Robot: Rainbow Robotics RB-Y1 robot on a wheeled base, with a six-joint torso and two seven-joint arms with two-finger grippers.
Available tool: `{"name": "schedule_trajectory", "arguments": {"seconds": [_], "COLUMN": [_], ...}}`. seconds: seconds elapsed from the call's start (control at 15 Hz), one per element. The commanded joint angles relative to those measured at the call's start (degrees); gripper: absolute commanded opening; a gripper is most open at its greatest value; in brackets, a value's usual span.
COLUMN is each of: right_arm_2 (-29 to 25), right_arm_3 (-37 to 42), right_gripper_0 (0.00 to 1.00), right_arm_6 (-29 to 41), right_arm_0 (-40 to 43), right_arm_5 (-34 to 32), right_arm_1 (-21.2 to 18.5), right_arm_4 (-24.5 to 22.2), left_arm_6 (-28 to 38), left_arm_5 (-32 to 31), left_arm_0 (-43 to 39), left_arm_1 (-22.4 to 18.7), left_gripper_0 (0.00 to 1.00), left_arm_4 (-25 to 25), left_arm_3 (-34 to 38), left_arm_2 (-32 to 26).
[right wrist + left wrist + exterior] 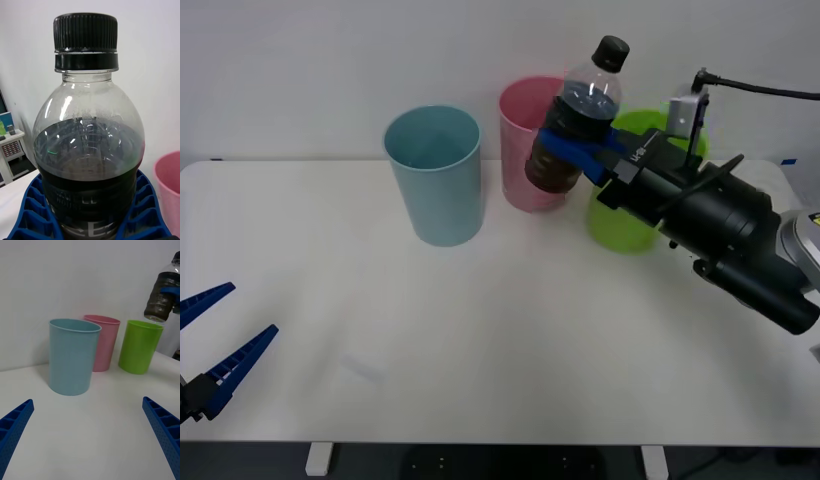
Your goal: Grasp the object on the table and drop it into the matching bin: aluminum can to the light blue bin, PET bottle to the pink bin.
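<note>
My right gripper (577, 148) is shut on the PET bottle (578, 120), a clear bottle with a black cap and dark lower body, held upright in the air. It hangs at the right rim of the pink bin (523, 150), between it and the lime green bin. The right wrist view has the bottle (88, 150) between blue ribbed fingers (35, 210), with the pink bin (169, 191) beside it. The light blue bin (434, 175) stands left of the pink one. My left gripper (212, 340) waits open well above the table's front left corner.
A lime green bin (628, 200) stands right of the pink bin, partly behind my right arm. All three bins line up at the back of the white table (480, 340). In the left wrist view the bins (73, 356) stand ahead across open tabletop.
</note>
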State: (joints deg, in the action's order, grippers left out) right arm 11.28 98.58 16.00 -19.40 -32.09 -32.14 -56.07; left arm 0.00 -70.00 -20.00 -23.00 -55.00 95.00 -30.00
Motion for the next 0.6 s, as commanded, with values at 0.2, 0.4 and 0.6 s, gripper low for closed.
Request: {"name": "schedule_trajectory", "arguments": {"seconds": [0.2,0.4,0.6], "right_arm_2": [0.59,1.56,2.08], "right_arm_3": [-10.77,-18.95,-27.82], "right_gripper_0": [0.00,0.00,0.00], "right_arm_6": [0.00,-0.18,-0.53], "right_arm_0": [-11.45,-18.75,-25.60], "right_arm_5": [0.01,0.01,0.01], "right_arm_1": [-0.03,0.41,1.99], "right_arm_4": [-1.32,-1.68,-3.96], "left_arm_6": [0.00,0.00,0.00], "left_arm_5": [0.00,0.00,0.00], "left_arm_0": [0.00,0.00,0.00], "left_arm_1": [0.00,0.00,0.00], "left_gripper_0": [1.00,1.00,1.00], "left_arm_4": [0.00,0.00,0.00], "left_arm_3": [0.00,0.00,0.00], "left_arm_2": [0.00,0.00,0.00]}}
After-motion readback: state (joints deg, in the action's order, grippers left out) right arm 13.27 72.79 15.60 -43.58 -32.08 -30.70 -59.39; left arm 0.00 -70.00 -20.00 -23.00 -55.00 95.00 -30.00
